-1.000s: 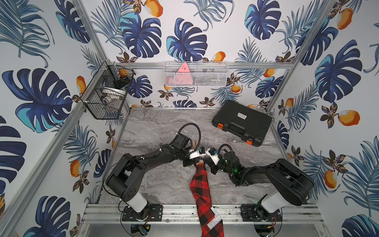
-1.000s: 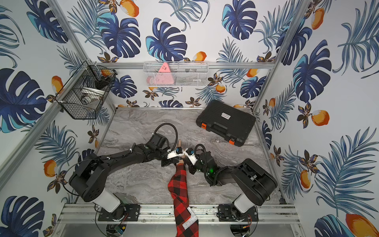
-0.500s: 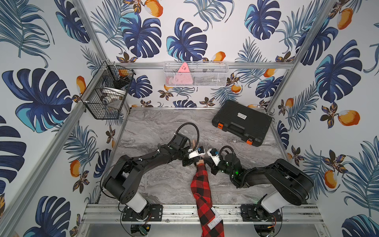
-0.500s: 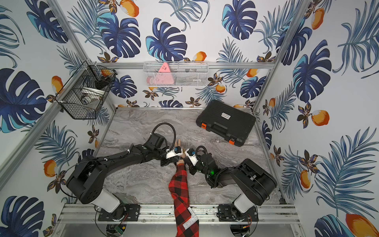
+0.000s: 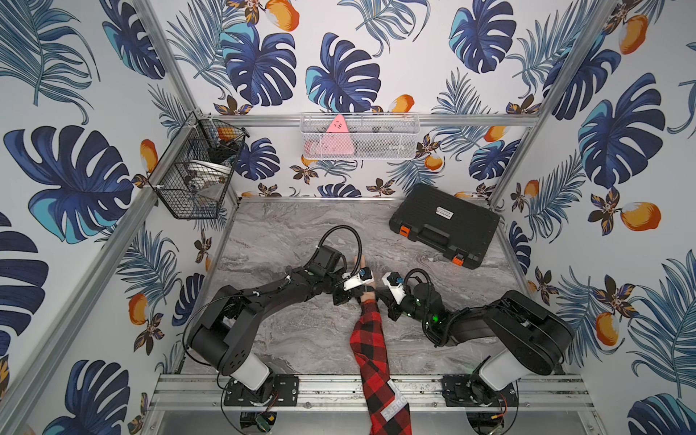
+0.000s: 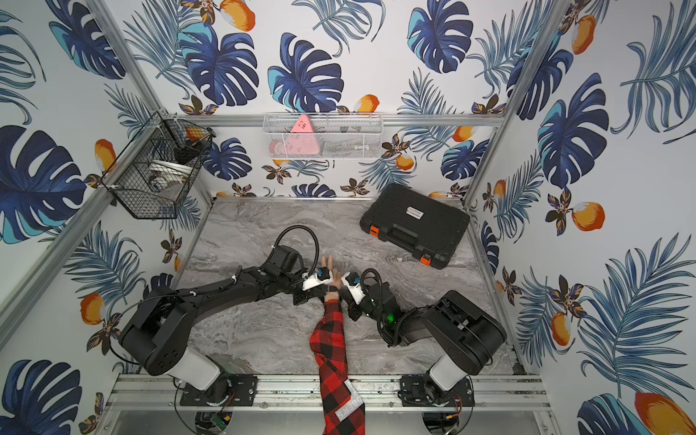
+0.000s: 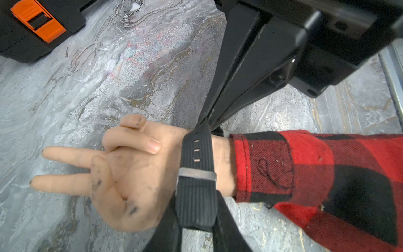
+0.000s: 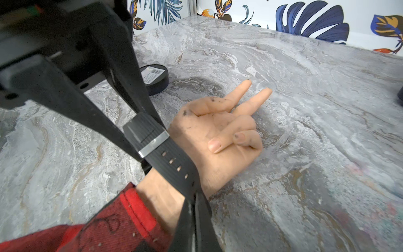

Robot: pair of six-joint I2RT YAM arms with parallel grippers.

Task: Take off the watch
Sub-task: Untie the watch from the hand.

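Observation:
The watch [image 7: 196, 157] is a black ribbed strap with a silver keeper, wrapped around the wrist of a mannequin hand [image 7: 130, 179] that lies palm up with two fingers out. Its case is hidden under the wrist. My left gripper [image 7: 196, 220] is shut on the strap's free end, one finger on each side of it. My right gripper [image 8: 195, 196] is shut, its tips meeting the strap at the opposite side of the wrist. In both top views the two grippers [image 5: 357, 293] [image 6: 341, 292] meet over the watch [image 6: 331, 289] from left and right.
A red-and-black plaid sleeve [image 5: 371, 339] runs from the wrist to the front rail. A black tool case [image 5: 444, 226] with orange latches lies at the back right. A flat black disc with a white label [image 8: 154, 78] sits beyond the left gripper. A wire basket [image 5: 196, 169] hangs on the left wall.
Hardly anything differs. The left arm's wrist has edged slightly toward the back, and both grippers stay at the mannequin wrist.

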